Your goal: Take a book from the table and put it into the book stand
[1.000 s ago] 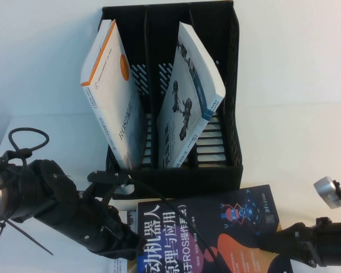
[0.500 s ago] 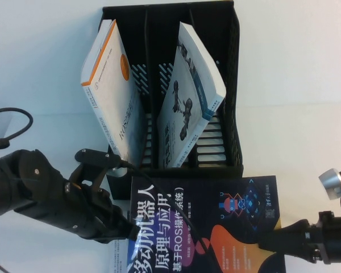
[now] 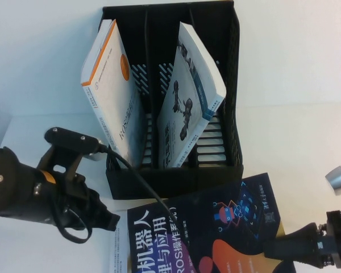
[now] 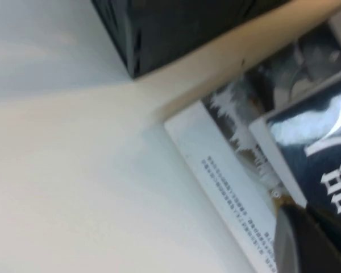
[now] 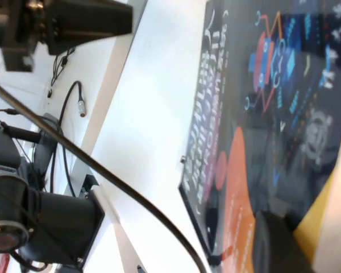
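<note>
Progress is looking partial from where I'm sitting: the book (image 3: 216, 227) is tilting up off the table (image 3: 295, 131) just in front of the book stand (image 3: 176, 176), but it is not yet going into any compartment. I'm judging that it is raised because its far corner is riding close to the stand's low front lip while another white printed sheet or cover (image 4: 227, 170) is lying flat underneath it.

I'm seeing the right gripper (image 3: 284, 250) reaching in from the near right edge and pinching the book's near right side; in the right wrist view a dark finger (image 5: 278, 242) is pressing on the cover by the orange patch, so I'm taking the book as held.

The left gripper (image 3: 105, 219) is rising beside the book's left edge, in front of the stand's left corner, and I cannot tell whether it is spread or pressed together.

The stand is already carrying a white book with an orange edge (image 3: 111, 91) on the left and a white book with a grey photo (image 3: 187, 102) leaning across the middle. I'm reckoning the right compartment is the freest. Lifting, standing the book upright and sliding it in are all remaining.
</note>
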`<state>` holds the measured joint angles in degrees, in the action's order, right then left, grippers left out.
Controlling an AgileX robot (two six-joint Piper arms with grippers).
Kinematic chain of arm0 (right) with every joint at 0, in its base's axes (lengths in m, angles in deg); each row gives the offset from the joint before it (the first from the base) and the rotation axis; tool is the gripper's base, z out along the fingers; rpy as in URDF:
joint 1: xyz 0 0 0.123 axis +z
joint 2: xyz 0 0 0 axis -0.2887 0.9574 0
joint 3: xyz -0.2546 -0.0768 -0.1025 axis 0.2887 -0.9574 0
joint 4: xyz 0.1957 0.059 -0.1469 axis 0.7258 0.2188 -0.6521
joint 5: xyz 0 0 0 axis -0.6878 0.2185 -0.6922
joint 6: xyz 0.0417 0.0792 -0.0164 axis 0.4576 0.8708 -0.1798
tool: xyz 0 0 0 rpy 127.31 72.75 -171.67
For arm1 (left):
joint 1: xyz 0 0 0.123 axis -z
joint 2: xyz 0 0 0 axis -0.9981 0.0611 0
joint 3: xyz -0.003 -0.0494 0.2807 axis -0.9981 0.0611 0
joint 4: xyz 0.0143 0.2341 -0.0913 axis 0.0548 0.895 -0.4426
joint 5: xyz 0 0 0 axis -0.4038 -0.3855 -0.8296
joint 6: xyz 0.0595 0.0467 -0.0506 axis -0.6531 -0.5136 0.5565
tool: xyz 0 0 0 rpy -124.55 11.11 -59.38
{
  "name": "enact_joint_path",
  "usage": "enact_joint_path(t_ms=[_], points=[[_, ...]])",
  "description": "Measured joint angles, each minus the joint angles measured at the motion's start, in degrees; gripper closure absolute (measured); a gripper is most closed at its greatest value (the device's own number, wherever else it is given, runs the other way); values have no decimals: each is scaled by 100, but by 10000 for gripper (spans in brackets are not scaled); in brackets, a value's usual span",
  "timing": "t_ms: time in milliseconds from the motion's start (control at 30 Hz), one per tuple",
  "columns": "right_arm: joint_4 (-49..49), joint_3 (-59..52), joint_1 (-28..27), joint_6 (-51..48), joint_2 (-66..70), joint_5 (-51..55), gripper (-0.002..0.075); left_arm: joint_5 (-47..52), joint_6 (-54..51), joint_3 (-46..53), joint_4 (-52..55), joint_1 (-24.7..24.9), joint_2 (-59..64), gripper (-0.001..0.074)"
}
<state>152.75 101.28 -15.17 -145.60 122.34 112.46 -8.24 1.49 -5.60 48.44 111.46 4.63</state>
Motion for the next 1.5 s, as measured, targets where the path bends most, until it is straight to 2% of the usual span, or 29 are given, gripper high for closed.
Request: enact_joint_path(t_ms=[233,433,900,1067,1233,1500], points=[[-241,-9,0,439,-796,0,543,130,-66,0,461,0,-1069,739],[-1234,445,0,1479,-1704,-35,545,198,-208,0,775,0,-2041,739],[-3011,2805,0,4138,-3380,659,545,642,-512,0,1167,0,-3346,739],[-3258,3684,0,4517,-3555,844,545,550,-549,143,1234,0,-3447,739],[-3335,4484,0,4591,-3557,371,545,550,-563,232,1218,0,-3447,739],[-3357,5186,0,4602,-3227,-1162,545,550,-600,241,1047,0,-3454,739]])
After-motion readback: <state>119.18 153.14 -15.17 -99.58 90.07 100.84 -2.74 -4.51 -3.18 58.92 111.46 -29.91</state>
